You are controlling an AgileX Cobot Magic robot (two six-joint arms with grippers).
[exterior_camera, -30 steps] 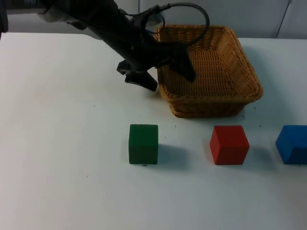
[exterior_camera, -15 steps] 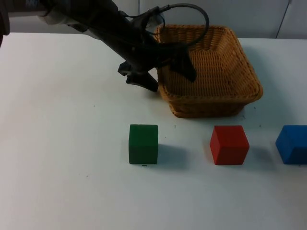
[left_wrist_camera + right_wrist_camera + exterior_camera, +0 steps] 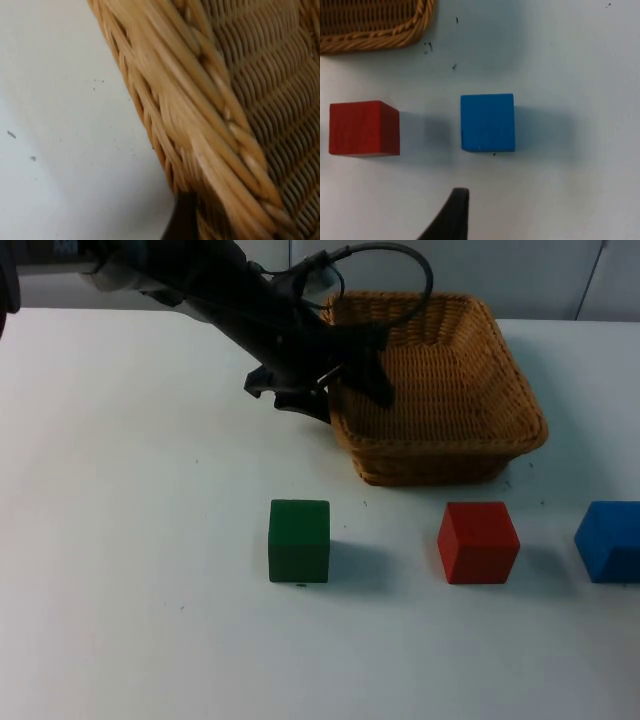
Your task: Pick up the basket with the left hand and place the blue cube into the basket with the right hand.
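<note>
Green cube (image 3: 299,540): nearest row on the white table (image 3: 120,540), left of the other cubes; not called for.
Red cube (image 3: 478,542): same row, between green and blue; just in front of the basket.
Blue cube (image 3: 608,541): right end of the row, at the top view's right edge, apart from the red cube and resting flat on the table. The right wrist view looks down on it (image 3: 487,122) with the red cube (image 3: 364,128) to its side.
Right gripper: waiting above the blue cube; one black fingertip (image 3: 451,216) stands just short of the cube; whether its fingers are apart or together cannot be told.
Key relation: blue cube lies straight ahead of the right fingertip, far nearer the right arm than the left.
Wicker basket (image 3: 440,390): behind the cube row, on the table.
Left gripper (image 3: 345,375): at the basket's left wall, fingers astride the rim, one inside, one outside, still closing on it; rim weave close in its wrist view (image 3: 210,115).
</note>
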